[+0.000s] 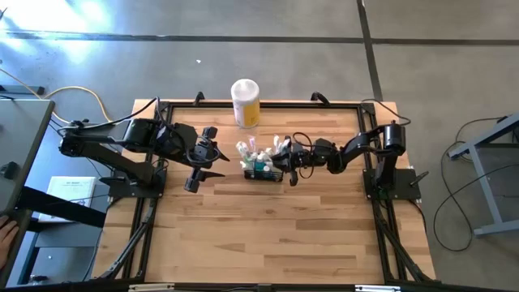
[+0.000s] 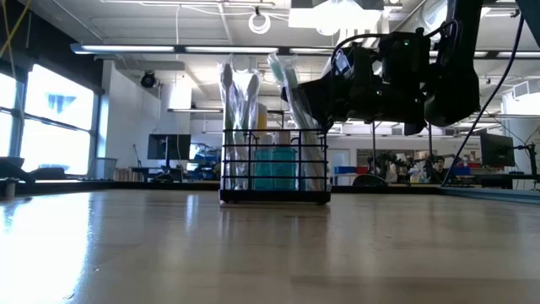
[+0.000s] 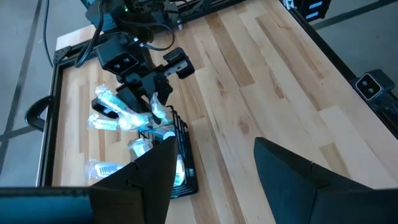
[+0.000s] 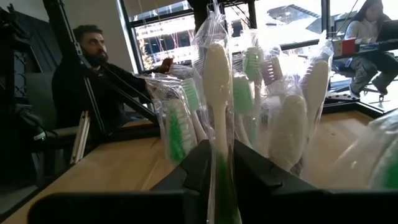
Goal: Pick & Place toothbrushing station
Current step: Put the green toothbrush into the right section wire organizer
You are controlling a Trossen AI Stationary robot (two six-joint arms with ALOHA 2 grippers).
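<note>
Black wire-mesh toothbrushing station (image 2: pixel 274 173) upright, packed with bagged toothbrushes (image 4: pixel 217 93).

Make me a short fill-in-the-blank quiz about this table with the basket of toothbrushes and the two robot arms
1. The wrapped toothbrushes stand in a black wire ____.
2. The right gripper pinches a wrapped ____.
3. The left gripper hovers ____ beside the toothbrushing station.
4. The yellow-and-white canister stands near the table's ____ edge in the high view.

Missing words: basket; toothbrush; open; top
</note>
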